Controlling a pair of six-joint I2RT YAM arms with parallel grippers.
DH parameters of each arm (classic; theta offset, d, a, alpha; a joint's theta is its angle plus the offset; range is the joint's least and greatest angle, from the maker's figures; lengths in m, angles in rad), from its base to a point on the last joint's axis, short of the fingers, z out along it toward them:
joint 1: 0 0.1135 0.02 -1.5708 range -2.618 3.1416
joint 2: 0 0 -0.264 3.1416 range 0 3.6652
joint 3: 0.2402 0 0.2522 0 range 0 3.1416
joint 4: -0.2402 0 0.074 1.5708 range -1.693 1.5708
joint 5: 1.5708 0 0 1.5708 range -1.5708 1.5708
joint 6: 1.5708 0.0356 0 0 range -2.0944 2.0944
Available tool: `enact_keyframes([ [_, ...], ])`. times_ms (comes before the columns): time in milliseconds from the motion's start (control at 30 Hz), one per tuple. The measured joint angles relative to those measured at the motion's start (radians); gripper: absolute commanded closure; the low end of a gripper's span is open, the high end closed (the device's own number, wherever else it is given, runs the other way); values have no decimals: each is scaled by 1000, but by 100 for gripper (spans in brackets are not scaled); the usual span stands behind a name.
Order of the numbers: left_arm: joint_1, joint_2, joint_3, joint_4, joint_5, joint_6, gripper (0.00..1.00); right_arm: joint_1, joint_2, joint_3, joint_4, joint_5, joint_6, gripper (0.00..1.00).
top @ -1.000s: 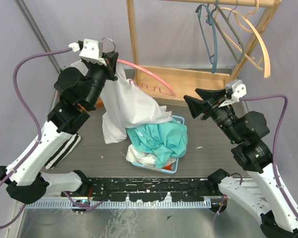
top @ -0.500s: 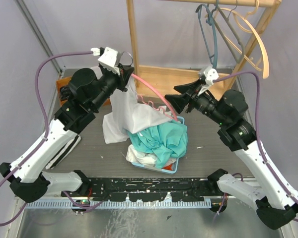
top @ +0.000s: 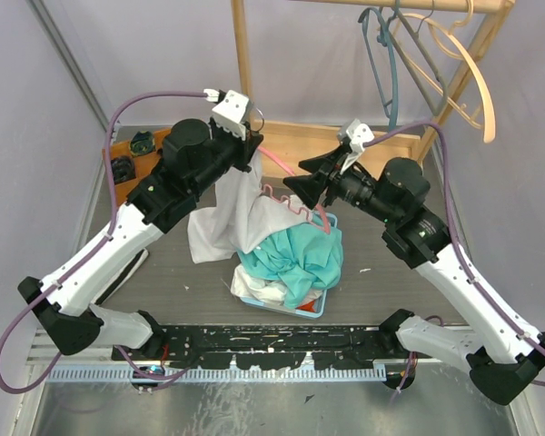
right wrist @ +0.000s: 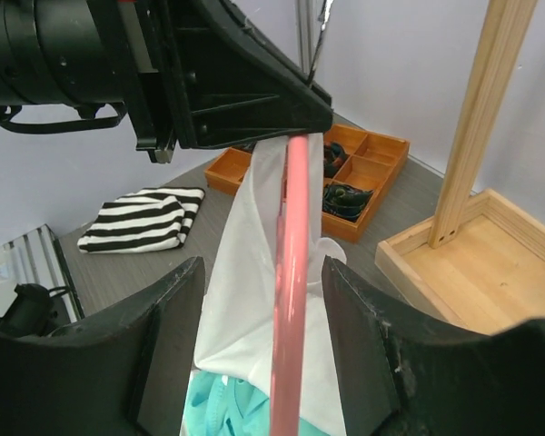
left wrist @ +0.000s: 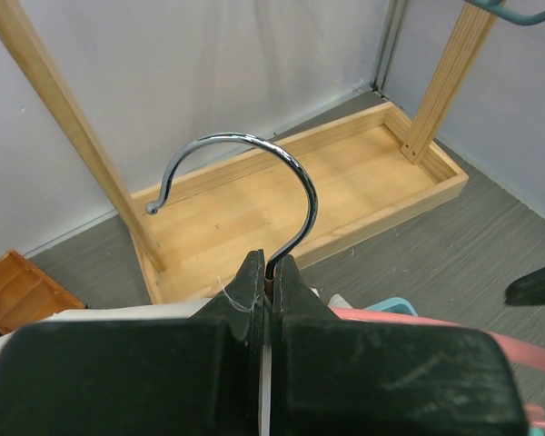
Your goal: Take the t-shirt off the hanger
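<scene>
The left jaws are shut tight on the neck of the pink hanger [top: 286, 174], just under its chrome hook [left wrist: 254, 150], and hold it up above the blue basket [top: 322, 308]. The white t-shirt [top: 229, 211] is not off yet. It hangs from the hanger's upper end, beside the left jaws, and its hem sags toward the teal garment [top: 300, 256] in the basket. The right jaws stand partly open with one finger on each side of the bare pink arm. They grip nothing.

To do this step well, the left arm probably needs to keep the hook end high and steady only until the right jaws hold the hanger, then let go. The right jaws should close next on the bare pink arm between their fingers. The pull looks best made down along the sloping arm and off its free end, since a sideways pull could catch the fabric on the notches.

A second ago the right arm was well away to the right, with its jaws clear of the hanger. The left arm held the hanger further left, nearer the wall. Both have now moved toward the middle, and the pink arm slopes down over the basket.
</scene>
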Motion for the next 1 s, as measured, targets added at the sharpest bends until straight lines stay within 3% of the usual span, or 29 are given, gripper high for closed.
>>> enact_keyframes([
  [267,-25,12,47,-2,0,1,100,91,68,17,-8,98,-29,42],
  [633,-39,12,50,-8,0,2,100,128,80,23,-28,190,-57,78],
  [900,-41,6,50,-10,-5,3,100,133,80,25,-30,224,-57,98],
  [933,-41,6,50,-10,-5,3,97,133,80,25,-30,224,-57,99],
  [1000,-42,6,50,-10,-6,3,74,133,79,25,-29,226,-56,99],
])
